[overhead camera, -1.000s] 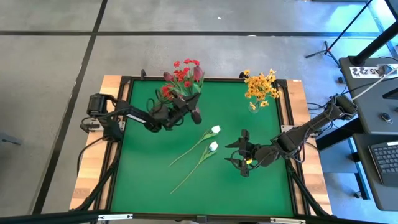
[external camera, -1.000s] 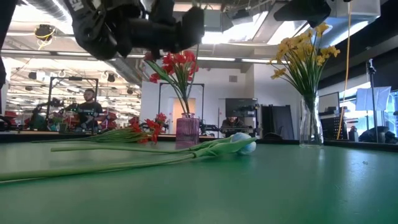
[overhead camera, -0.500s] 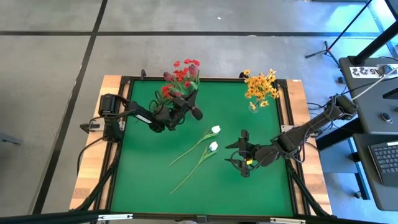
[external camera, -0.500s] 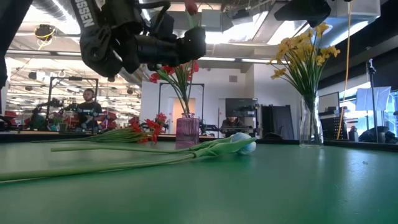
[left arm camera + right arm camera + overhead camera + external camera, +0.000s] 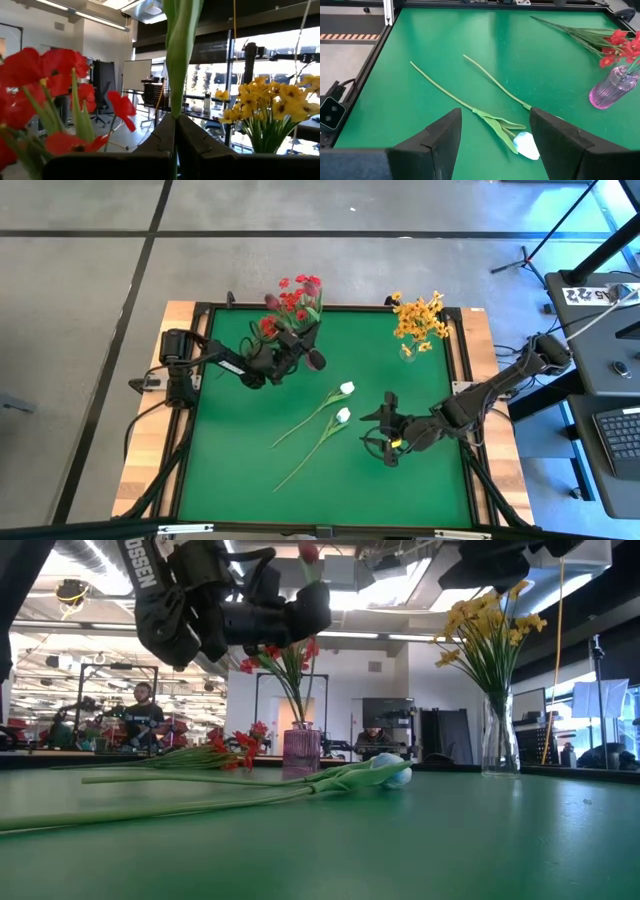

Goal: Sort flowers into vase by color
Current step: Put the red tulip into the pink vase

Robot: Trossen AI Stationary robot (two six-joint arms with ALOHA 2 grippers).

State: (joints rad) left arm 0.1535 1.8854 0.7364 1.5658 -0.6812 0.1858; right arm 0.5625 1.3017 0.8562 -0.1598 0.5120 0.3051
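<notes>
Two white buds (image 5: 343,402) mid-table (image 5: 230,480); two vases (image 5: 406,352) at far edge. Left gripper (image 5: 312,360) clamps one maroon-bud stem (image 5: 180,55); right gripper (image 5: 381,435) spread, empty.

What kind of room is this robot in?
Probably a robotics lab or workshop: a big open hall with ceiling lights, a person at a workbench in the background, and a computer desk right beside the green table.

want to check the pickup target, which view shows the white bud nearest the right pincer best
The right wrist view: the white bud on its long thin green stem lies flat on the green mat between the open right pincer fingers. The high view shows it small. The low view shows it side-on, merged with the other stem. The left wrist view misses it.
</notes>
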